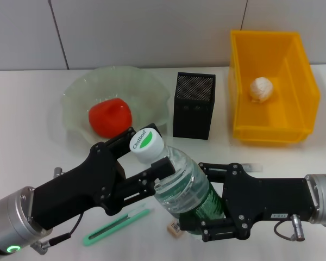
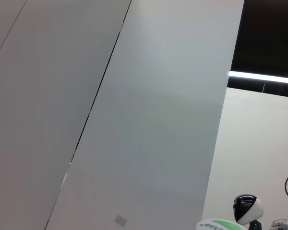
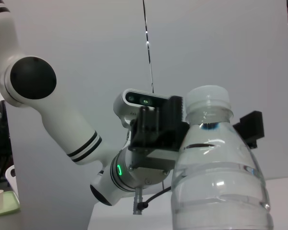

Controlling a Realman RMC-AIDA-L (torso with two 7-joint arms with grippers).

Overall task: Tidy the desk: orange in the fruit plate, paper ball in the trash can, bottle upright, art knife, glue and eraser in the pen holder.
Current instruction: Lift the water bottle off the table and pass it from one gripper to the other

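Bottle: a clear water bottle point(image 1: 185, 187) with a white-and-green cap, tilted toward the camera, held above the bench point(image 1: 38, 152) between both arms.
Left claw point(image 1: 146, 171): closing around the bottle's neck and shoulder, just below the cap; the far finger is partly hidden.
Right claw point(image 1: 206, 201): clamped on the bottle's lower body; the green label and base are largely covered.
Orange point(image 1: 110, 117): in the glass fruit plate point(image 1: 76, 100).
Paper ball point(image 1: 261, 89): inside the yellow bin point(image 1: 309, 109).
Pen holder point(image 1: 194, 106): black mesh, contents not visible.
Art knife point(image 1: 117, 225): green, on the bench, partly under the left arm.
Eraser point(image 1: 174, 228): small, half hidden beside the bottle.
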